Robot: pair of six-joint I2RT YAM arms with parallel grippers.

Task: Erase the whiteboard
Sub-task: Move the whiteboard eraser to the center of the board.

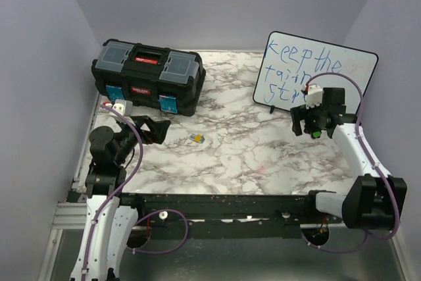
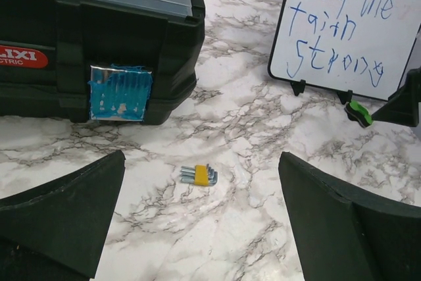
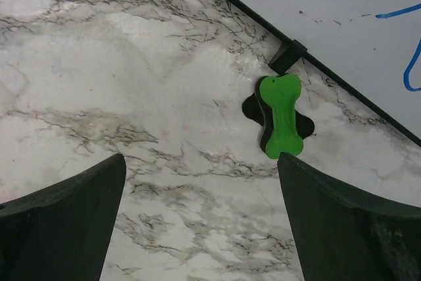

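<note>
The whiteboard [image 1: 316, 70] stands propped on small black feet at the back right, with blue handwriting across it; it also shows in the left wrist view [image 2: 342, 24] and the right wrist view [image 3: 329, 4]. A green bone-shaped eraser [image 3: 281, 115] with a black underside lies on the marble table just in front of the board's lower edge [image 2: 359, 111]. My right gripper [image 3: 200, 156] hangs open over the table, the eraser just beyond its right finger; from above the gripper [image 1: 314, 123] sits at the board's bottom. My left gripper [image 2: 201, 156] is open and empty at the left [image 1: 158, 129].
A black toolbox [image 1: 148, 74] with clear lid compartments and blue patches on its latches stands at the back left [image 2: 99, 44]. A small yellow-held hex key set [image 2: 198, 175] lies mid-table [image 1: 196, 139]. Purple walls close in the sides and back.
</note>
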